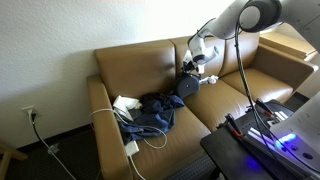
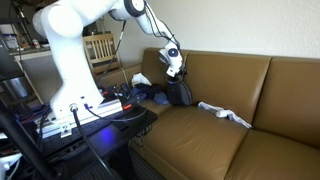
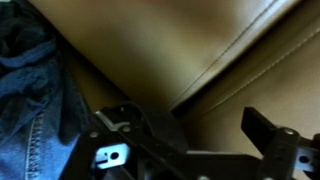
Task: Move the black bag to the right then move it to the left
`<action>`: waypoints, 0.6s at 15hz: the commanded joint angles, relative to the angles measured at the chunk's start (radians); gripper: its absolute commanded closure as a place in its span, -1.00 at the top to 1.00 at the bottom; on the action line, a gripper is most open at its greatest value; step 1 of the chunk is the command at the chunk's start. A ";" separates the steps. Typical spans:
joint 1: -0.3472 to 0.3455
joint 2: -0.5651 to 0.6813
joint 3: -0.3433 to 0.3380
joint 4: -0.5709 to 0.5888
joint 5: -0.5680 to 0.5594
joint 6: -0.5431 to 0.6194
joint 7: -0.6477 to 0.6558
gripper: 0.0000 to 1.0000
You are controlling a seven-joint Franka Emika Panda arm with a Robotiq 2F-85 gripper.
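The black bag leans against the sofa's backrest near the seam between the two seat cushions. My gripper hangs just above it, open and holding nothing. In the wrist view the open gripper looks down on tan leather, with one dark finger at the right. I cannot make out the bag in that view.
A dark blue denim garment lies bunched beside the bag. A white cable and charger trail over the sofa's armrest. A white cloth lies on the seat cushion. A table with lit equipment stands before the sofa.
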 commanded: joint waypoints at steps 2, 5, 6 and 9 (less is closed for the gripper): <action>0.169 -0.226 -0.123 -0.291 -0.382 -0.016 0.353 1.00; 0.339 -0.345 -0.320 -0.440 -0.665 -0.110 0.618 1.00; 0.375 -0.397 -0.365 -0.490 -0.757 -0.138 0.677 1.00; 0.493 -0.518 -0.502 -0.565 -0.941 -0.183 0.745 1.00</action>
